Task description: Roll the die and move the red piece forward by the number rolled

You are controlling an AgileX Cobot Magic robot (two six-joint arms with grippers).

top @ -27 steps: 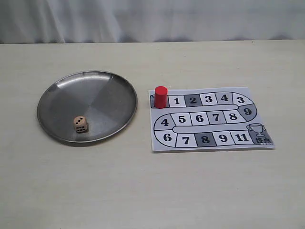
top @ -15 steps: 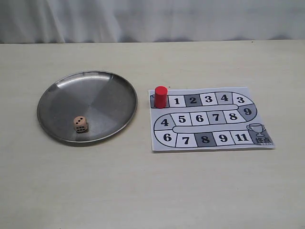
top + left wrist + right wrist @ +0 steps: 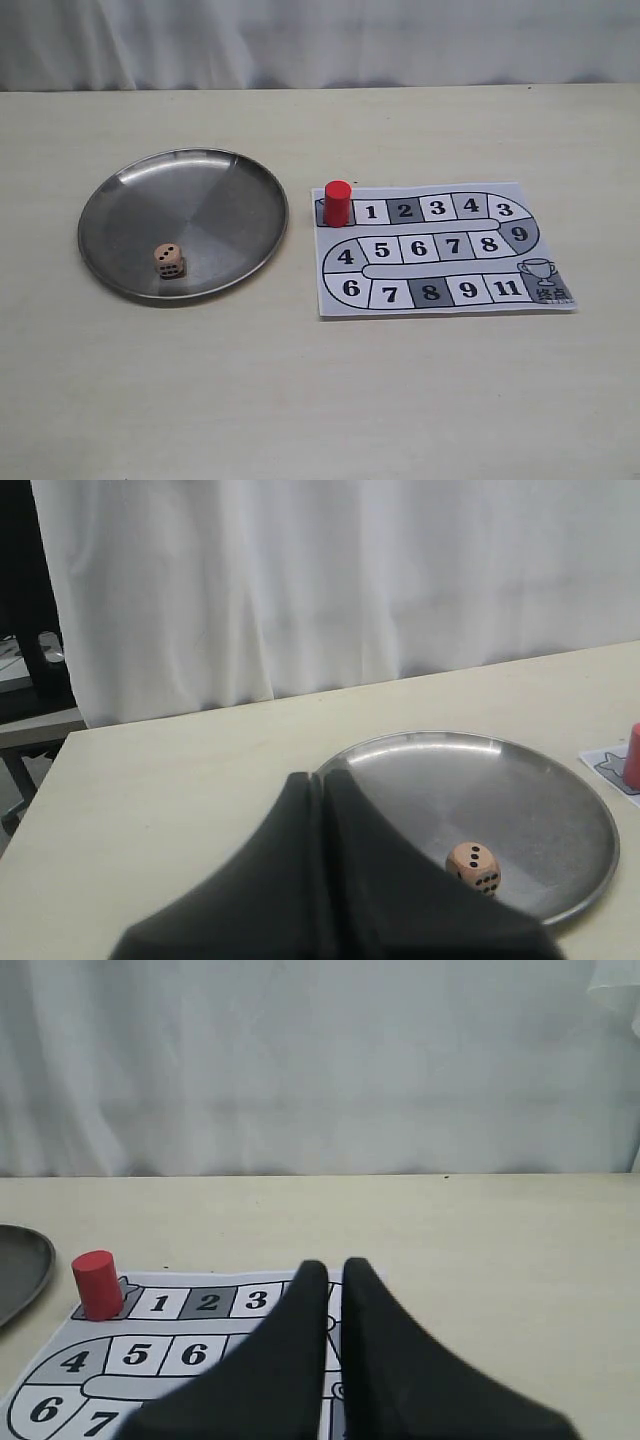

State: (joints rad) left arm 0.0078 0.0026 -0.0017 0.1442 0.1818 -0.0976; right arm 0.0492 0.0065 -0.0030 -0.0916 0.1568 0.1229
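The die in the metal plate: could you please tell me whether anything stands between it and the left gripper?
Nothing visible does. The die lies alone on the bare floor of the metal plate. In the left wrist view, the left gripper looks straight over the plate with no other thing in between. Only the plate's low rim would need clearing.

The die (image 3: 168, 258) is showing pale beige wood with black pips. The plate (image 3: 210, 200) is gleaming dull silver-grey. The piece (image 3: 337, 203) is showing solid red. The board (image 3: 430, 268) is showing white paper, with a track of white, light grey and dark grey squares, black numbers and a grey trophy. The surface (image 3: 300, 400) is looking pale cream, the curtain (image 3: 320, 40) white, and the left hand (image 3: 318, 780) and right hand (image 3: 333, 1265) are showing plain black
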